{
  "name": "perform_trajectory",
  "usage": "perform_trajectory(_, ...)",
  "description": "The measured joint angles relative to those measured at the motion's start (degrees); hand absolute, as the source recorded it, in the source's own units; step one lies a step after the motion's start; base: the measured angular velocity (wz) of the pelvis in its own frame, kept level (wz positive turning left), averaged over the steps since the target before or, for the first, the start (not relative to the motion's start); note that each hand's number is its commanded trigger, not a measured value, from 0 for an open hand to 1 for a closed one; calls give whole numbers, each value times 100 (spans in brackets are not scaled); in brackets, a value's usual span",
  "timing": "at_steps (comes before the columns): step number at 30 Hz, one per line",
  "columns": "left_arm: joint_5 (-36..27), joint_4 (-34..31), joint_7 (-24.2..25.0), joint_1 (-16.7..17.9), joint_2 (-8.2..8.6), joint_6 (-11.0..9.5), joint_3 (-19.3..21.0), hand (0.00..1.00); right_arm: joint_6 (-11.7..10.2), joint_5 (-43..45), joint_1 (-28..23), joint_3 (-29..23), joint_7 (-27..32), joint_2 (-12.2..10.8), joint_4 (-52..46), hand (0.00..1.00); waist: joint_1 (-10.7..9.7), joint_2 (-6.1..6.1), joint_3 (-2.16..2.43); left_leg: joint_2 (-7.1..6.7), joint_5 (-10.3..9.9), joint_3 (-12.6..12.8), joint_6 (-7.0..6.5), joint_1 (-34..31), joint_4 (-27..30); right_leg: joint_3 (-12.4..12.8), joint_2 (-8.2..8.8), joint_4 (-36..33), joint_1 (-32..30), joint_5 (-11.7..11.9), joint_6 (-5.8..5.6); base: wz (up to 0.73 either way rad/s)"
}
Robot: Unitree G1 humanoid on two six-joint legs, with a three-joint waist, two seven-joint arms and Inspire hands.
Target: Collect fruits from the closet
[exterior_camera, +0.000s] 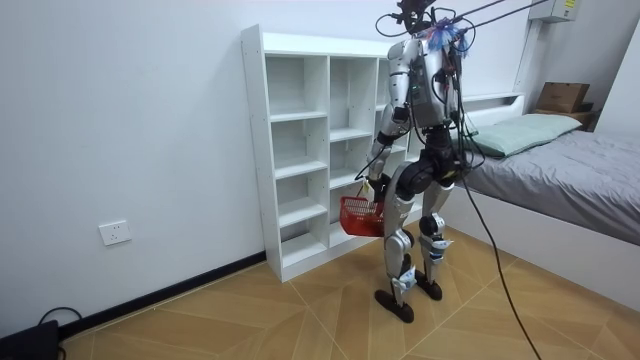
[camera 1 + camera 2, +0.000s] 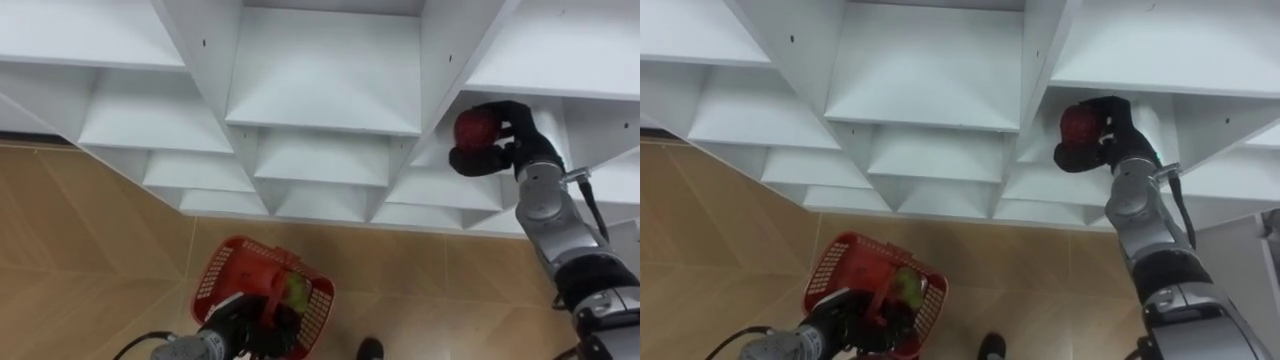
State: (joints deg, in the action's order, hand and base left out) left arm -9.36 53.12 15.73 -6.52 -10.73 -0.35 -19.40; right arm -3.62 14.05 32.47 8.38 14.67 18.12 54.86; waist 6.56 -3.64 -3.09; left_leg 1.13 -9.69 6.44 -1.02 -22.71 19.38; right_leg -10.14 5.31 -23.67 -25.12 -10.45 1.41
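White closet (image 2: 330, 90) compartments rise over a wooden floor (image 2: 90, 230), and the robot stands right in front of them. A red fruit (image 2: 476, 128) sits at the mouth of a compartment in the right column, with the right hand (image 2: 515, 130) wrapped round it. Lower down, a green fruit (image 2: 296, 290) lies in the red basket (image 2: 215, 270), whose handle the left hand (image 2: 245, 322) clasps. A bed (image 1: 560, 170) stands at the room view's right.

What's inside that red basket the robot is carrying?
One yellow-green fruit lies in the basket. The left robot hand, gripping the handle, covers the basket's near part, so anything more there cannot be seen.
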Motion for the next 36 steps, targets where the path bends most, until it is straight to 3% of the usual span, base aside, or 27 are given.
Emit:
perform_trajectory(4,-5,25,-15,-1,4,-1,-20,100,-3,-12,-40,185,-66,-20,-202,100,-1,30,17,5,0,-2,0,8,10,5,-8,1,13,8,1,0)
perform_trajectory(7,-37,98,-65,16,29,-2,-104,100,-9,-29,-347,388,-58,-74,-618,100,5,117,69,9,0,-23,0,65,0,-8,-20,54,98,27,-8,0)
perform_trajectory(9,-183,100,-152,99,92,-1,-107,100,-60,-36,-704,449,-110,-240,-818,100,-25,223,127,12,0,-31,0,190,-39,-12,-33,128,242,49,-14,0)
perform_trajectory(11,-237,105,-178,131,105,-2,-97,100,-56,-41,-939,427,-112,-314,-968,100,-36,264,151,9,0,-11,0,324,-96,-2,-29,127,338,49,-15,-3)
perform_trajectory(17,-378,103,-230,135,111,-20,12,100,-143,-145,-1536,561,-398,-433,-1249,100,-238,255,152,22,13,127,4,543,-171,95,-47,190,490,52,-19,-9)
perform_trajectory(24,-520,122,-251,139,137,-225,6,100,-147,-539,-2028,683,-668,-603,-1249,100,-499,245,151,20,13,162,3,703,-189,157,-58,216,617,63,-30,-5)
perform_trajectory(36,-745,-37,-161,183,343,-226,8,100,-125,-676,-2856,1066,-1569,-755,-2199,100,-628,181,200,42,-13,158,33,1386,-391,211,-169,552,1343,85,-56,0)
